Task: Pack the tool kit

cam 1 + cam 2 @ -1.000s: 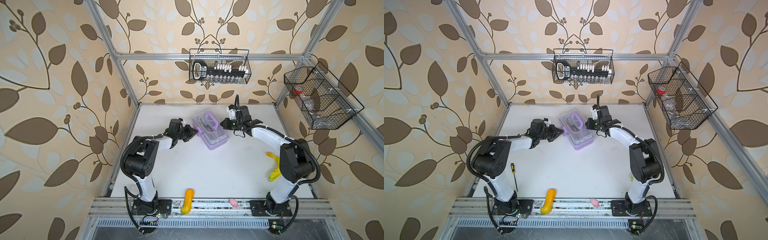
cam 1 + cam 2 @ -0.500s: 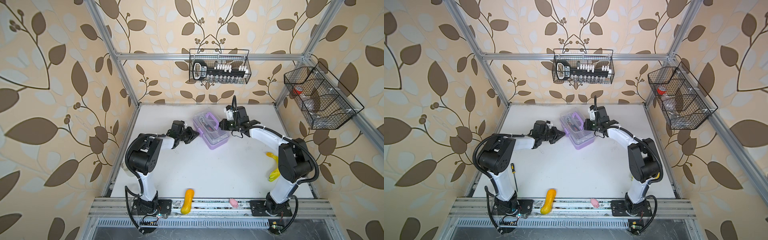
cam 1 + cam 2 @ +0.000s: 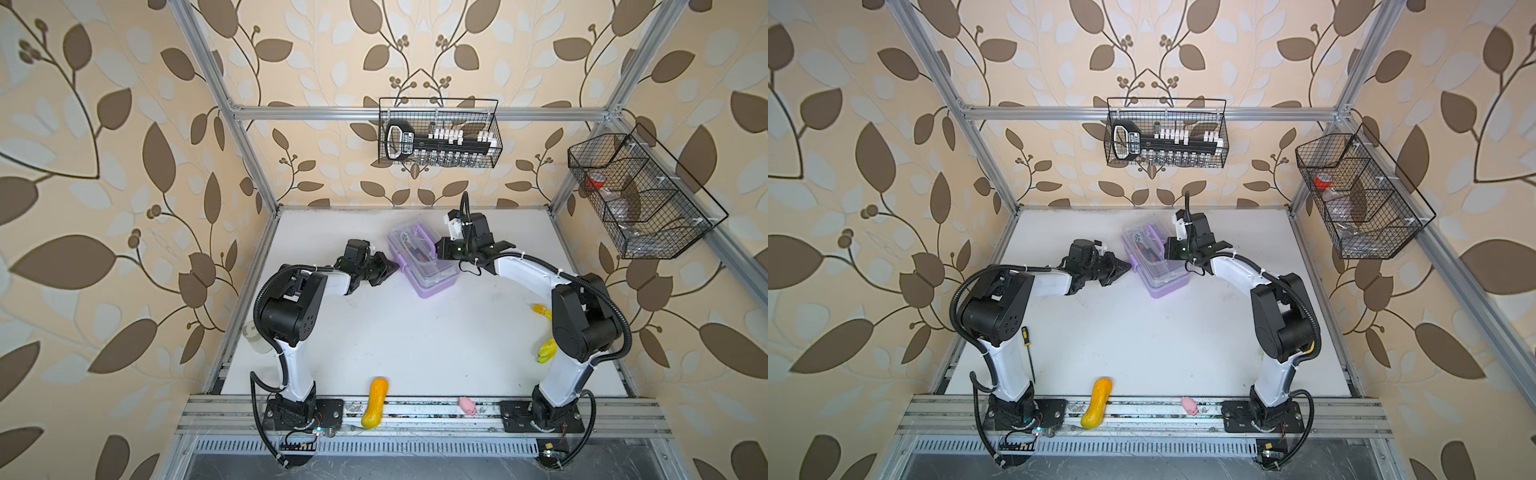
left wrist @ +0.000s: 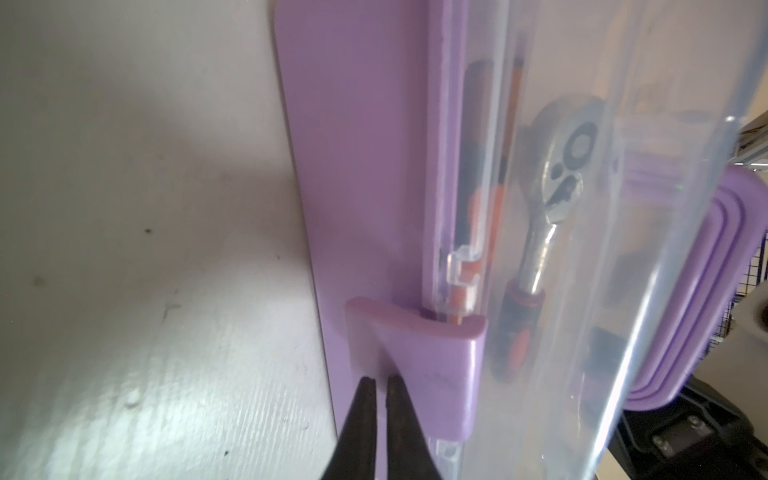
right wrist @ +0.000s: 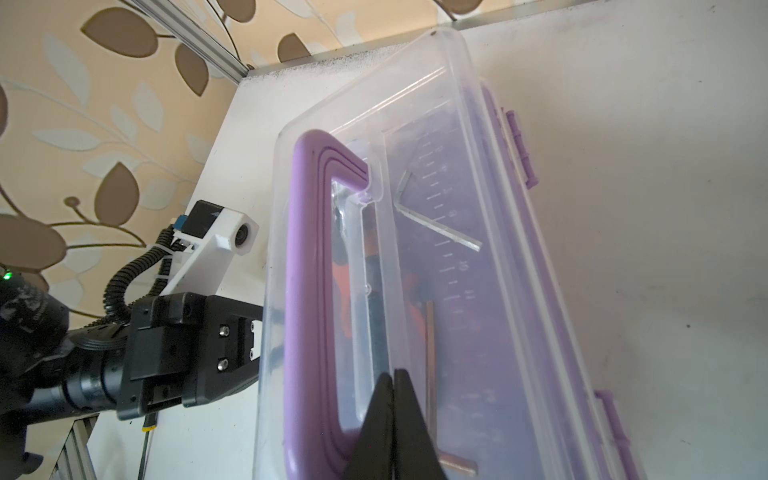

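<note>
Kit: the lilac kit lies askew at the back middle of the table, lid on, between the two grippers.
Left gripper: jaws almost together, gripping nothing. The tips are at the kit's long side, at the foot of a latch; I cannot tell whether they touch it.
Right gripper: jaws pressed together, empty. The tips are over the clear lid, just beside the handle, which stands up.
Left wrist: a ratchet and orange-black tool grips, seen through the lid.
Right wrist only: hex keys inside and ruler marks on the lid, with the left gripper beyond the kit.
A top view and the right wrist: a screwdriver beside the left arm's base.
</note>
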Controlling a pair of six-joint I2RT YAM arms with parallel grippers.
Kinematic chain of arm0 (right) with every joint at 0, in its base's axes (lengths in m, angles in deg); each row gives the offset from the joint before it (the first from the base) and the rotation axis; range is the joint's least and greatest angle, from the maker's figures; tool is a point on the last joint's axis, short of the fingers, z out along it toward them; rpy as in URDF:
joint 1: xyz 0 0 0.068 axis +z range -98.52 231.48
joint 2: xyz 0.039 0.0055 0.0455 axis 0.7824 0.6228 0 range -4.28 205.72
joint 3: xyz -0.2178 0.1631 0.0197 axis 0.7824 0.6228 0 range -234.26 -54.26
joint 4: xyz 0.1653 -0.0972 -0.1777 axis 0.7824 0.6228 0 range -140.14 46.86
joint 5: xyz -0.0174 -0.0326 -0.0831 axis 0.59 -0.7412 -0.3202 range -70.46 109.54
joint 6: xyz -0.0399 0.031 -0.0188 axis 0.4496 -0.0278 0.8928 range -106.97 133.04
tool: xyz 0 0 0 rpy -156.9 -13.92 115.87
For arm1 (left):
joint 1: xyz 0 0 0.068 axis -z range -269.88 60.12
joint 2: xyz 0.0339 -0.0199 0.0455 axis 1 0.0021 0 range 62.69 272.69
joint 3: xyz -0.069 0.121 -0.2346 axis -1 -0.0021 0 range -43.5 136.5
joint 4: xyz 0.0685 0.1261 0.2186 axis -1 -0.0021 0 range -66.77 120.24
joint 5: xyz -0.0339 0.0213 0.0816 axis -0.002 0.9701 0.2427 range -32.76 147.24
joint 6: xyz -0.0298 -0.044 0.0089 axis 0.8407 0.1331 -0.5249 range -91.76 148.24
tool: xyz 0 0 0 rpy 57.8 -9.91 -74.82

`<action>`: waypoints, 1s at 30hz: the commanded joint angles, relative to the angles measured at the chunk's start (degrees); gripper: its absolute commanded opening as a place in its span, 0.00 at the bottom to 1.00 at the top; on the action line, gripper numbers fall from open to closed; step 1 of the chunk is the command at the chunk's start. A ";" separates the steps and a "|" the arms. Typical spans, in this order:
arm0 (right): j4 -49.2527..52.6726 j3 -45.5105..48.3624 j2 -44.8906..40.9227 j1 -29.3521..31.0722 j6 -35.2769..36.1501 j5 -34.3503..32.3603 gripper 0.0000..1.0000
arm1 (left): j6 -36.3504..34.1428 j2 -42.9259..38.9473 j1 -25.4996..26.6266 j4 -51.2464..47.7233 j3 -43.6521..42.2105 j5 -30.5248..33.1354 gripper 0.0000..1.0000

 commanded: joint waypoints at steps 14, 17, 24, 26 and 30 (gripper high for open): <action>6.43 4.37 6.57 5.20 3.47 -7.31 0.02 | 0.28 1.64 0.91 3.43 3.70 -1.42 0.10; 4.88 5.54 7.23 5.10 2.69 -5.37 0.02 | 0.41 1.80 0.91 3.53 3.77 -1.49 0.10; 4.23 4.86 8.08 5.09 2.54 -3.40 0.02 | 0.45 2.14 0.91 3.68 4.30 -1.47 0.10; 4.23 4.70 8.52 5.28 2.54 -3.31 0.02 | 0.46 2.28 0.91 3.67 4.54 -1.49 0.10; 4.32 4.59 9.36 5.68 2.47 -3.19 0.02 | 0.52 2.54 0.91 3.67 5.02 -1.56 0.10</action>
